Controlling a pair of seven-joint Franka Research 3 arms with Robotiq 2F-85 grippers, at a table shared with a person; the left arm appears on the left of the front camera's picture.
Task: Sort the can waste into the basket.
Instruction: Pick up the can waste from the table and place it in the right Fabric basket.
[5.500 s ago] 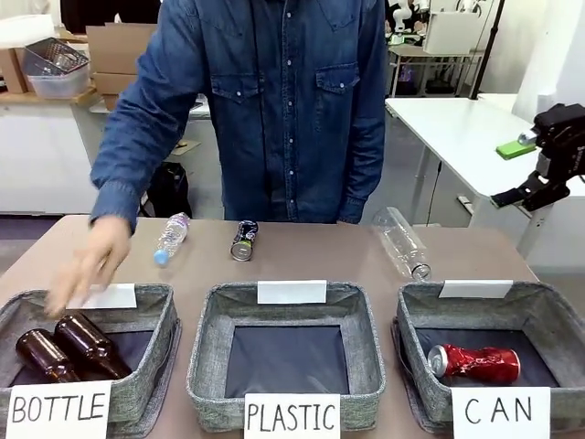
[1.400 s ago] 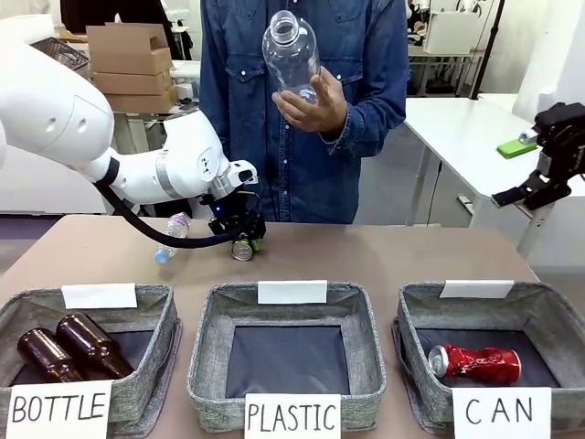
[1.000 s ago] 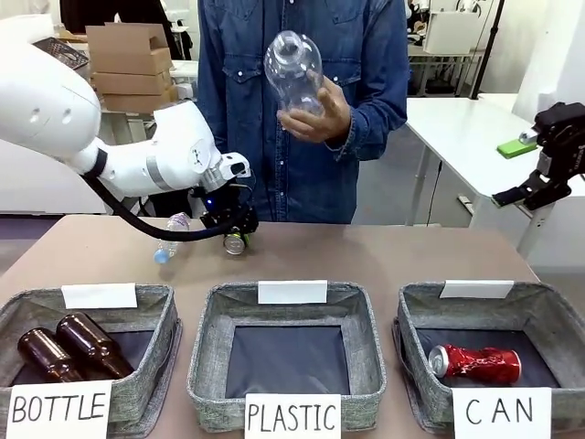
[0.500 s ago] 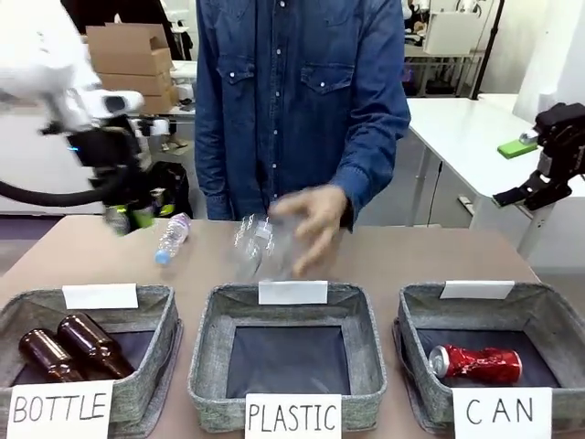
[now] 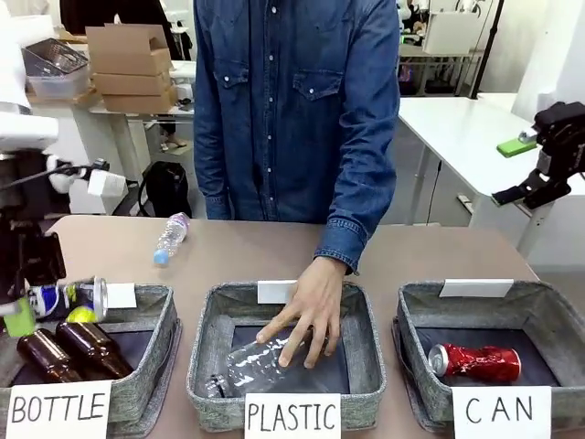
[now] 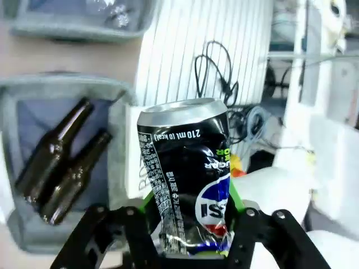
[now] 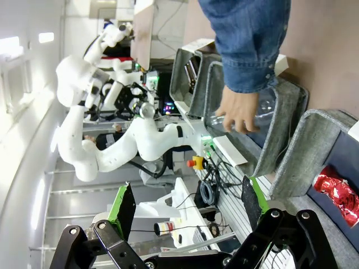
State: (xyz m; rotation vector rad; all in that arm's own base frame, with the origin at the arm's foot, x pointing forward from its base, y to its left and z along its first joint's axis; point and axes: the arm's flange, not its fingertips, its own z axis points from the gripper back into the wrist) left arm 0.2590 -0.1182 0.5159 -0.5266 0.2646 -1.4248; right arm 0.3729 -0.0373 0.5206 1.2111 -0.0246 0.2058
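Observation:
The dark blue-black can [image 5: 69, 298] lies sideways in my left gripper [image 5: 50, 309], which is shut on it above the back left corner of the BOTTLE basket [image 5: 151, 361]. In the left wrist view the can [image 6: 188, 174] stands between the green pads of that gripper [image 6: 188, 230]. The crushed red can [image 5: 475, 362] lies inside the CAN basket [image 5: 548, 302] at front right. My right gripper [image 5: 544, 178] hangs high off the table's right edge; in its wrist view the right gripper [image 7: 188, 207] is open, with nothing in it, and the red can [image 7: 336, 190] shows far off.
The person's hand [image 5: 306, 315] presses a clear bottle [image 5: 251, 366] into the PLASTIC basket [image 5: 366, 366]. Two brown bottles [image 5: 64, 349] lie in the BOTTLE basket. A small plastic bottle [image 5: 170, 238] lies on the far left of the table.
My left arm lifted the dark can from the table's far middle and swung it left to above the BOTTLE basket. The person lowered the clear bottle into the PLASTIC basket.

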